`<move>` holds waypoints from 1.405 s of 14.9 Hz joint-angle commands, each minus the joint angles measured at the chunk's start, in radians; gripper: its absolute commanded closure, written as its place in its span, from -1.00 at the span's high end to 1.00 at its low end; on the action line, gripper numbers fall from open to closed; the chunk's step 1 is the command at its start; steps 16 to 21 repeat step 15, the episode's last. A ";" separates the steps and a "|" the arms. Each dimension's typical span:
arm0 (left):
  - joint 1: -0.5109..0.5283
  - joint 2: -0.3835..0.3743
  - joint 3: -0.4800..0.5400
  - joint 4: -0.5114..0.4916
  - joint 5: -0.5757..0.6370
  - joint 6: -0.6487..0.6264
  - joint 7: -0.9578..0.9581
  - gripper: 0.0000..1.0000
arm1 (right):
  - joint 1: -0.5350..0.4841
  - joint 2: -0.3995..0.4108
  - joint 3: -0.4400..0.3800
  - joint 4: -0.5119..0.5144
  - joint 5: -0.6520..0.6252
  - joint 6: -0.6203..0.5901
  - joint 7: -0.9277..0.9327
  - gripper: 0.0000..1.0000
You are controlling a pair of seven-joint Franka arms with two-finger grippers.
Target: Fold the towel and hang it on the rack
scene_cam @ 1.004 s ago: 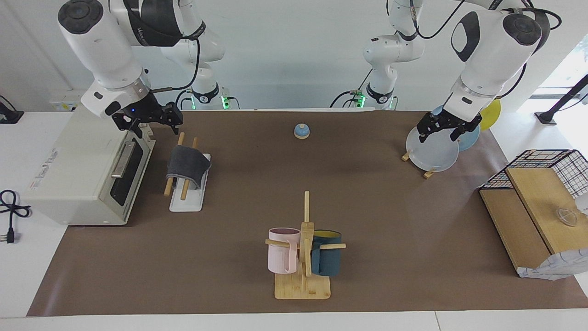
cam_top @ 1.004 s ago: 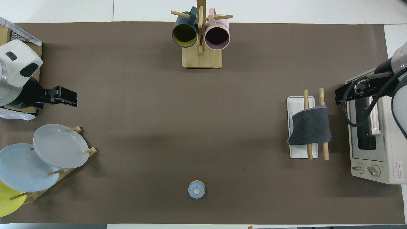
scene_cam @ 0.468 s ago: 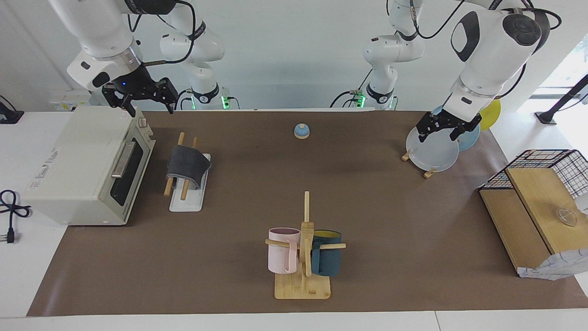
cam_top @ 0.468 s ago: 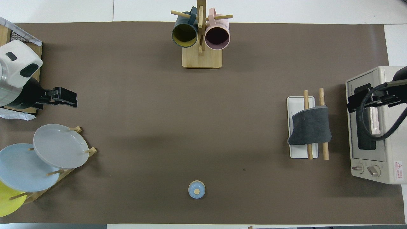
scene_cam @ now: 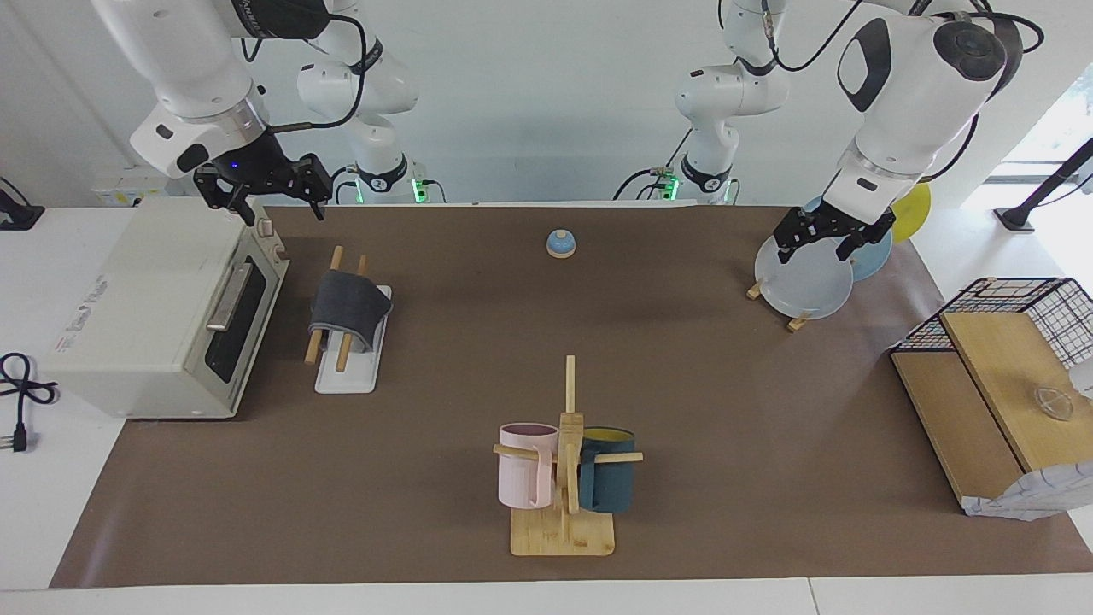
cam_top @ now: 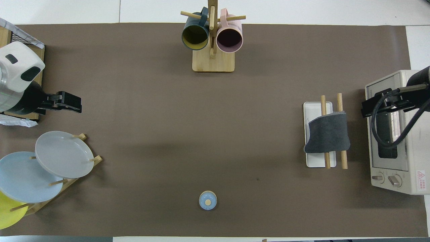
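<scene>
While the towel hangs folded over the rack, both grippers stand clear of it and hold nothing.

Towel (scene_cam: 346,309): dark grey face outward, draped across both rods near their middle; its fold line runs along the rods, and its two hanging edges drop on either side of the pair.

Rack (scene_cam: 348,367): white rectangular base flat on the brown mat (scene_cam: 683,359), toward the right arm's end of the table, just beside the toaster oven (scene_cam: 145,316). Long axis of base and rods runs from nearer the robots to farther from them; the rods rise slightly toward the robots.

Rod ends: bare wood shows on both sides of the towel, in the overhead view as well (cam_top: 331,134).

Right gripper (scene_cam: 260,184): raised over the oven's door side; jaws spread wide, touching nothing.

Left gripper (scene_cam: 821,235): over the mat beside the plate stand (scene_cam: 798,323), on its side farther from the robots; jaws spread wide, nothing between them. It does not touch the plate.

Other items: mug stand (scene_cam: 564,521) with pink and teal mugs, farther from the robots; small blue bell (scene_cam: 561,243) near the robots.
</scene>
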 commanded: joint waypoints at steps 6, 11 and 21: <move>-0.004 -0.021 0.005 -0.009 0.020 0.006 0.010 1.00 | 0.007 -0.061 -0.013 -0.086 -0.017 0.062 0.020 1.00; -0.007 -0.021 0.005 -0.012 0.020 0.006 0.010 1.00 | 0.000 -0.059 -0.013 -0.086 -0.019 0.065 0.020 1.00; -0.006 -0.021 0.005 -0.012 0.020 0.011 0.010 1.00 | 0.000 -0.061 -0.013 -0.086 -0.019 0.065 0.020 1.00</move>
